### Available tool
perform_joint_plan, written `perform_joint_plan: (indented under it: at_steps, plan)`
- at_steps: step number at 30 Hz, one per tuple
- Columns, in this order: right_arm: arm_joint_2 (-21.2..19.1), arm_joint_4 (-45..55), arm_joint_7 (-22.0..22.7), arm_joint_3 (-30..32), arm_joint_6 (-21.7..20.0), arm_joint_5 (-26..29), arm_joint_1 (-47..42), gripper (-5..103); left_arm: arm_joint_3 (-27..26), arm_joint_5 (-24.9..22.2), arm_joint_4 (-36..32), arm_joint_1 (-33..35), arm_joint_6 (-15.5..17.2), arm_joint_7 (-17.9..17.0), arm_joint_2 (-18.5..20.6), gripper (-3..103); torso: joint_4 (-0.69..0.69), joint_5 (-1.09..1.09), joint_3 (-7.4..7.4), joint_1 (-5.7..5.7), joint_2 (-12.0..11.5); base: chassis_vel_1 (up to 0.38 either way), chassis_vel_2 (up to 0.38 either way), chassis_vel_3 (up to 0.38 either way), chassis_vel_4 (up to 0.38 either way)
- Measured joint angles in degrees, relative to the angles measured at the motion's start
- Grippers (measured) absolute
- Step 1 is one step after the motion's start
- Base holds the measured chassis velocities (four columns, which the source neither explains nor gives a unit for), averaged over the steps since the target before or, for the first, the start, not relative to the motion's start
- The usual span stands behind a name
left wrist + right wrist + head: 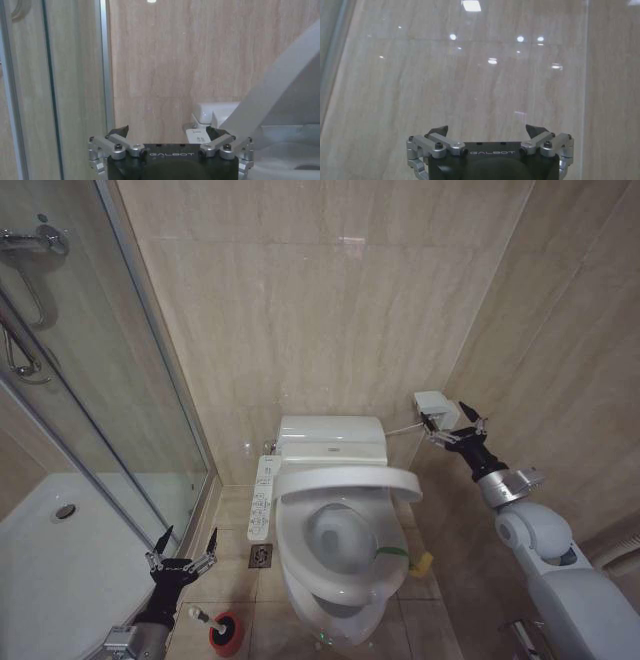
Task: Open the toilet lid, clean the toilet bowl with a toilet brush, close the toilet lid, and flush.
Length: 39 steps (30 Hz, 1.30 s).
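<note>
left gripper (pixel 183 551) open, above toilet brush (pixel 218 626); right gripper (pixel 455 425) open by wall.

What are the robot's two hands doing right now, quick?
Left gripper: open, holding nothing, low by the toilet brush.
Right gripper: open, holding nothing, up by the wall box.

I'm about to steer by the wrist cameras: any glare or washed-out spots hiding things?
Right wrist view: ceiling-light reflections speckle the glossy wall tile above the open right gripper, nothing hidden. Left wrist view: the toilet lid is a soft pale band beside the open left gripper. Head view: evenly lit.
</note>
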Motion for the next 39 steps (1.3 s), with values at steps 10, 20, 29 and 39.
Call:
perform_joint_plan:
  at_steps: [10,20,29,39]
  plan:
    - [0.6,2.1,8.9,-3.3,-3.9,0.8,-1.4,100,0.0,0.0,0.0,0.0,0.0,0.0,0.0,100,-0.01,0.00,0.00,0.00,0.0,0.000,0.000,0.000,0.000]
    - [1.8,5.0,11.8,-2.1,-6.5,2.1,-5.8,100,0.0,0.0,0.0,0.0,0.0,0.0,0.0,100,-0.01,0.00,0.00,0.00,0.0,0.000,0.000,0.000,0.000]
    - [5.5,7.7,11.9,-0.5,-6.5,0.6,-11.6,100,0.0,0.0,0.0,0.0,0.0,0.0,0.0,100,-0.01,-0.01,0.00,0.00,0.0,0.000,0.000,0.000,0.000]
    - [9.6,8.6,11.8,-0.1,-6.4,-1.1,-16.5,100,0.0,0.0,0.0,0.0,0.0,0.0,0.0,100,0.00,0.00,0.00,0.00,0.0,0.000,0.000,0.000,0.000]
